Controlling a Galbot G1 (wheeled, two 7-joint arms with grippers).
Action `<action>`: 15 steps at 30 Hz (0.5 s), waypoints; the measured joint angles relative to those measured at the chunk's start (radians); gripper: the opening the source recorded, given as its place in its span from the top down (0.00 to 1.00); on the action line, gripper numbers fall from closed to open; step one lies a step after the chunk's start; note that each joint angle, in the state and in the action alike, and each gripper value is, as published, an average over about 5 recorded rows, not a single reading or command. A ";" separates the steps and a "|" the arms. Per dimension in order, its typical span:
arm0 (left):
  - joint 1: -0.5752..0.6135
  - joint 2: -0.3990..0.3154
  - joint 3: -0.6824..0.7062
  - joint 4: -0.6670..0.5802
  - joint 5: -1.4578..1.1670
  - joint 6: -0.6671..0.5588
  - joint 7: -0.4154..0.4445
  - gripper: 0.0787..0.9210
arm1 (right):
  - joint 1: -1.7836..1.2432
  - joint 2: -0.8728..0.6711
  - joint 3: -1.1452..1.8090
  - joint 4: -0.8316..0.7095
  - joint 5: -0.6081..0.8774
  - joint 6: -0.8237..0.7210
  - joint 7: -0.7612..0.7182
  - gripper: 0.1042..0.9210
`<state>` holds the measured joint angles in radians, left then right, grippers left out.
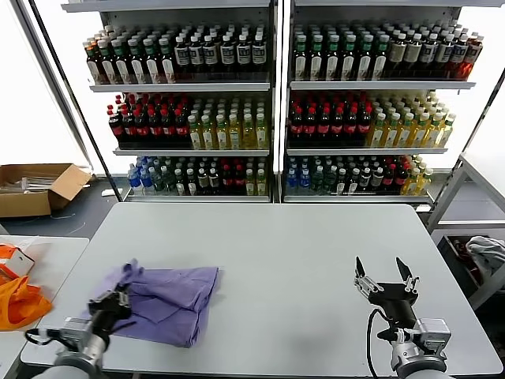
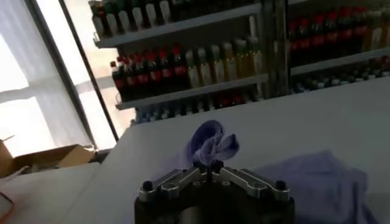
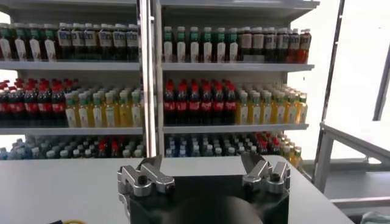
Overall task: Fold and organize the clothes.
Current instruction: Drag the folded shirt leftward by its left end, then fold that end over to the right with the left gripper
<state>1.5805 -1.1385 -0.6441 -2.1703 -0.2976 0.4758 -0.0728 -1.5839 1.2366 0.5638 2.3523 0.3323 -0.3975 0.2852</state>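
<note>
On grey table (image 1: 276, 253), left gripper (image 1: 117, 299) fingers clamped on lavender T-shirt (image 1: 170, 300), right gripper (image 1: 385, 276) fingers apart, no legible writing

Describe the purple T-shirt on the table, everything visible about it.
The T-shirt is lavender, soft cotton by the look, lying crumpled and roughly folded on the grey table near its front left corner. No print or label shows. The left gripper is shut on a bunched fold at its left edge, lifted slightly in the left wrist view. Nothing else touches it.

Left tool (image 1: 118, 300) pinched closed; right tool (image 1: 386, 278) spread wide, idle.
</note>
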 measured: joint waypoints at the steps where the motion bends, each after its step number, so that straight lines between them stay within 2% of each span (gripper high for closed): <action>1: -0.003 -0.008 0.022 -0.004 0.001 0.007 -0.005 0.98 | -0.004 0.003 -0.002 0.000 -0.003 0.002 0.000 0.12; 15: -0.051 -0.048 0.200 -0.021 -0.027 0.077 -0.044 0.98 | -0.057 0.043 -0.016 0.005 -0.052 0.025 -0.007 0.12</action>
<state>1.5295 -1.1869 -0.4446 -2.1909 -0.3246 0.5526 -0.1164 -1.6409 1.2796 0.5473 2.3576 0.2803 -0.3722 0.2778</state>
